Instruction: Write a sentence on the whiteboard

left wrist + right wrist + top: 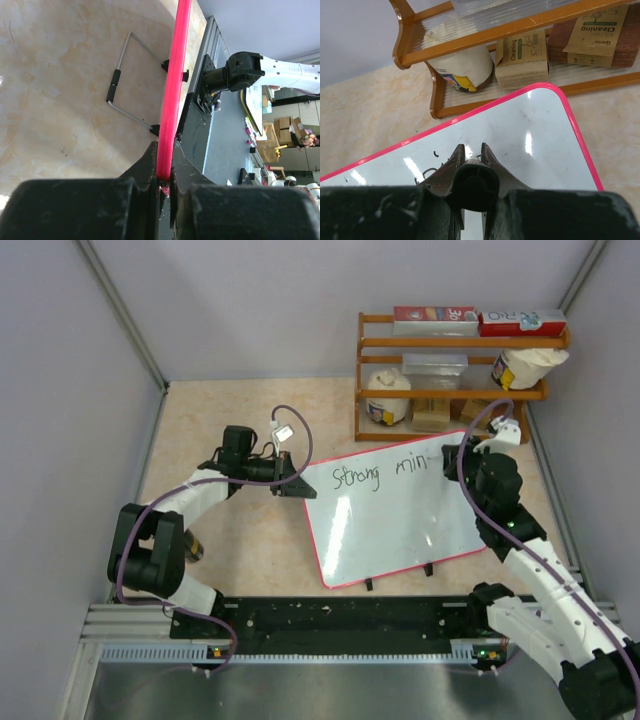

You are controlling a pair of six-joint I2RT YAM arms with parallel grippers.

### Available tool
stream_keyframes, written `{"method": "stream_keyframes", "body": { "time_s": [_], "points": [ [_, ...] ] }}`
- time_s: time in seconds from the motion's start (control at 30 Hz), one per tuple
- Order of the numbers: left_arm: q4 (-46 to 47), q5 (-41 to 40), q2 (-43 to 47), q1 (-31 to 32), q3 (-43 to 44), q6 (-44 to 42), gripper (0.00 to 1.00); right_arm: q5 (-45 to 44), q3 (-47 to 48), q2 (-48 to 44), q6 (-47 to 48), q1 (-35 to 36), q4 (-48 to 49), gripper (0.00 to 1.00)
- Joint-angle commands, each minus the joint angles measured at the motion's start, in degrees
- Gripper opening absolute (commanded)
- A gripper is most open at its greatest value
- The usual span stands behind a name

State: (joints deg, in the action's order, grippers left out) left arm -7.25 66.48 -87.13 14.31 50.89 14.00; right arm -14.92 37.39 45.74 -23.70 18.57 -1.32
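L gripper (289,484): my left fingers are pinched tight on the red frame (174,80) at the board's left edge, rim sandwiched betw. both pads in the wrist cam. Purpose, I'd judge: a brace so the board can't slide under pen pressure.
whiteboard (400,525): lies mid-table betw. my two arms, skewed. A wire stand (122,87) sticks out behind it. Prob. propped up a bit, but I can't confirm the angle.
R gripper (471,151): fingers narrow, closed round the pen (472,184), a black barrel seen end-on, over the board's far right corner area. Held roughly square to the surface so the tip can meet it, I reckon.
sentence (372,476): "Strong min" runs along the far edge. 2nd word is unfinished, so I'd call the task well under way.
rack (455,340): wooden shelf just beyond the board w/ boxes & tubs. It's near the far right corner, so my R wrist has little room there.
hidden: pen tip sits behind barrel & fingers, so I can't tell if it touches. In the top cam my R wrist covers whatever follows "min". L wrist cam shows the board edge-on only, no writing. Rack labels are mostly too small, except "Cleaning" on the pad packs (522,55).
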Motion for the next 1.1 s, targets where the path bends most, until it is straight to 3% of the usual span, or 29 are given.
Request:
{"method": "stream_keyframes", "body": {
  "time_s": [0.0, 0.6, 1.07],
  "points": [
    [-2.16, -9.70, -1.02, 2.92, -2.03, -7.76, 0.00, 1.82, -0.12, 0.49, -0.47, -0.46, 1.41, 0.00],
    [-2.07, -9.79, -0.93, 3.01, -2.20, -7.58, 0.00, -0.28, -3.90, -4.25, -0.73, -0.46, -3.86, 0.00],
    [-1.81, -9.70, -0.93, 3.10, -2.29, -7.58, 0.00, -3.01, 0.85, 0.14, -0.20, -0.46, -1.23, 0.00]
  ]
}}
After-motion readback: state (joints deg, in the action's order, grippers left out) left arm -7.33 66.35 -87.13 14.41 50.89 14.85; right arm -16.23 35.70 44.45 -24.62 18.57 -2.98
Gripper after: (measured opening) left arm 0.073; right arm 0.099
